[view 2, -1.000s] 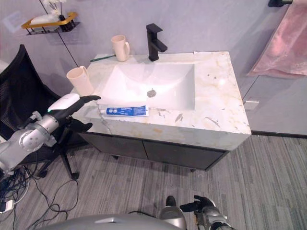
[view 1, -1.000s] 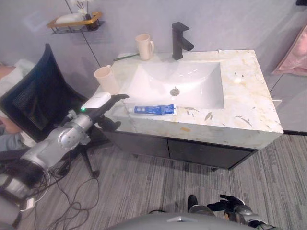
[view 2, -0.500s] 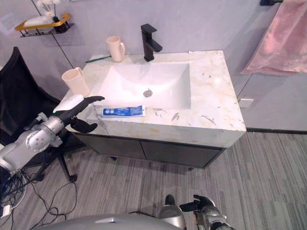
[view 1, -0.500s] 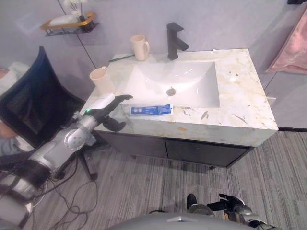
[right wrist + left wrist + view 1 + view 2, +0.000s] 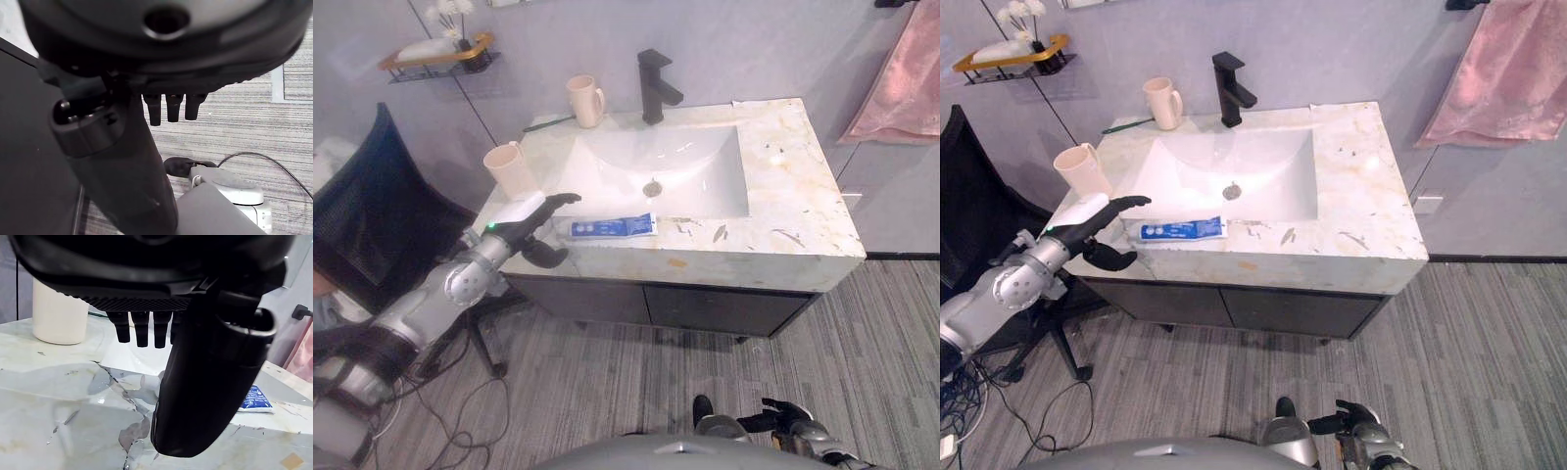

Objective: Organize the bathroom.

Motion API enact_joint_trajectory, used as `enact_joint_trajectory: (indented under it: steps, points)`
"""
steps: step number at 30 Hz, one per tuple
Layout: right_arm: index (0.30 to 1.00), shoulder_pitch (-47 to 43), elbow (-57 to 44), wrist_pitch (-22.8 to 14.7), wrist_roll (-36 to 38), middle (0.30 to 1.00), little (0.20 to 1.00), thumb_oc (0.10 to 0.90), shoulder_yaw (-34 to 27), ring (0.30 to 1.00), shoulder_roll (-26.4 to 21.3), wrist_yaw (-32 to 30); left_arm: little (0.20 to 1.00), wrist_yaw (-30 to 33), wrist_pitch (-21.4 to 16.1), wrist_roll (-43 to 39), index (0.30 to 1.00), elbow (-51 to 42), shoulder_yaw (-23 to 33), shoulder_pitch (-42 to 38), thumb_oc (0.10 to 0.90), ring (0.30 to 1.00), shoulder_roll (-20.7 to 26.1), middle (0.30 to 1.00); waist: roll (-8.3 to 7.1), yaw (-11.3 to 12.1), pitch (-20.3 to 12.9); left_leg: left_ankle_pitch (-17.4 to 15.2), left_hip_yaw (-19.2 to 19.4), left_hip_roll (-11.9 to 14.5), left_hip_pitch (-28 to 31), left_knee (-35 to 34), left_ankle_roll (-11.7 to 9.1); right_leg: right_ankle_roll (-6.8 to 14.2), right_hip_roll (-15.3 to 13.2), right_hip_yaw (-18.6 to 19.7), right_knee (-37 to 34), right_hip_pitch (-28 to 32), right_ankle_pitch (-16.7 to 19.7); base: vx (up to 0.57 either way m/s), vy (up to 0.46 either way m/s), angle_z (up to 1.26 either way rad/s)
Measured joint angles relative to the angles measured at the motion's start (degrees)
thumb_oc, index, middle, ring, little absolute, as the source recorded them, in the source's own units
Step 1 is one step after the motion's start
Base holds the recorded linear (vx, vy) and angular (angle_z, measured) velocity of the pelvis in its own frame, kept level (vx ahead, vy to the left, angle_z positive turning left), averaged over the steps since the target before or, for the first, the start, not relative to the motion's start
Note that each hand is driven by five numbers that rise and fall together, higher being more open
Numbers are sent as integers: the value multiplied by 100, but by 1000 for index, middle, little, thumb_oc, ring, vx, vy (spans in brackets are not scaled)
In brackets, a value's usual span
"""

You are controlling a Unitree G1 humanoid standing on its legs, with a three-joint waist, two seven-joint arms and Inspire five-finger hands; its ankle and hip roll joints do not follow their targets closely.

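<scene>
Right at the near edge of the marble surface (image 5: 783, 211) lies the blue-and-white toothpaste tube (image 5: 605, 227), flat, just in front of the white sink basin (image 5: 666, 176). Just left of its cap end the left hand (image 5: 530, 223) reaches in over the surface's near-left corner, fingers straight and spread from the thumb, holding nothing. One beige cup (image 5: 510, 170) stands at the left edge; another beige mug (image 5: 586, 100) stands at the back edge just left of the black faucet (image 5: 655, 84). Low at the near right, the right hand (image 5: 791, 423) hangs above the striped floor, fingers relaxed.
</scene>
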Motion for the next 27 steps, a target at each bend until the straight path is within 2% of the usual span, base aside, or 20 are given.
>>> enact_joint_trajectory:
  steps: [15,16,17,19,21,24,27]
  points:
    - [900,32,66,-32,94,900,900,800,-2,900,5,-5,900,-26,140,-22,900,-103,-4,-64,800,900,-1,900,1,-15,-1,-7,27,-2,12,0,3,2,2,31,0,-2,0,7,0,0]
    - [900,31,90,-33,95,900,900,800,-2,900,5,-5,806,-33,150,-24,806,-130,-4,-64,737,806,-1,806,1,-14,-1,-7,27,-2,12,0,3,2,2,31,0,-2,0,34,-14,0]
    - [900,41,109,-33,98,900,900,800,-9,900,5,-6,592,-53,181,-25,592,-189,-4,-64,595,592,-1,592,2,-15,0,-8,27,-2,12,1,4,2,3,32,0,-2,0,0,0,0]
    - [900,59,110,-33,105,900,900,800,-13,900,5,-6,547,-79,208,-85,547,-230,-12,-72,565,547,-1,547,3,-21,-1,-8,29,-3,13,3,4,1,3,34,0,-3,0,0,0,0]
    - [900,73,109,-36,133,900,900,800,-17,900,5,-6,460,-84,219,-197,460,-230,-25,-78,507,460,-1,460,5,-32,0,-8,32,-3,14,4,4,1,3,36,0,-4,1,0,0,0]
    - [900,109,109,-41,276,900,900,800,-55,900,7,-18,432,-146,269,-197,432,-230,-48,-138,488,432,-30,432,10,-36,1,-9,41,-4,16,3,5,4,3,44,0,-7,-2,0,0,0]
    - [900,139,108,-46,296,900,900,800,-63,900,7,-26,342,-229,375,-200,342,-231,-84,-278,428,342,-71,342,24,-39,7,-10,50,-7,22,7,7,14,3,54,1,-10,-7,0,0,0]
